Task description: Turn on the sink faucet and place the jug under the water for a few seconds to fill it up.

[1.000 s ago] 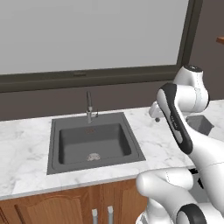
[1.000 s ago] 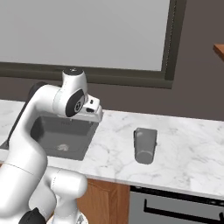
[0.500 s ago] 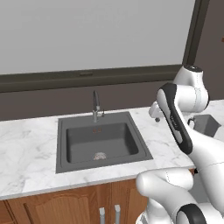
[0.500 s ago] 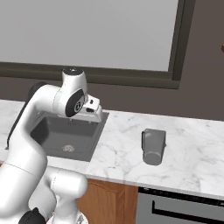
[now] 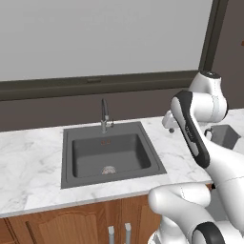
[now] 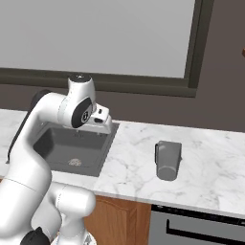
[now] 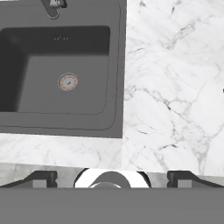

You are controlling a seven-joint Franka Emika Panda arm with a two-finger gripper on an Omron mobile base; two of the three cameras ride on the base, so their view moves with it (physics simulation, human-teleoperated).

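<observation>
Matte grey metal jug (image 6: 168, 160) stands on white marble countertop (image 6: 210, 167), well apart from dark grey rectangular sink (image 6: 72, 148) to its left. Round metal drain (image 6: 74, 162) visible on basin floor. White arm with dark joints (image 6: 62, 115) hangs over sink's back right corner, hiding back rim. Brown wooden cabinet front (image 6: 115, 222) below counter. Wide dark-framed window (image 6: 110, 43) on wall behind.

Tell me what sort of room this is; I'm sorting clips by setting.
A kitchen, rendered. A dark sink with a faucet is set into a marble counter over wooden cabinet doors, and a grey jug stands on the counter to the right of the sink.
</observation>
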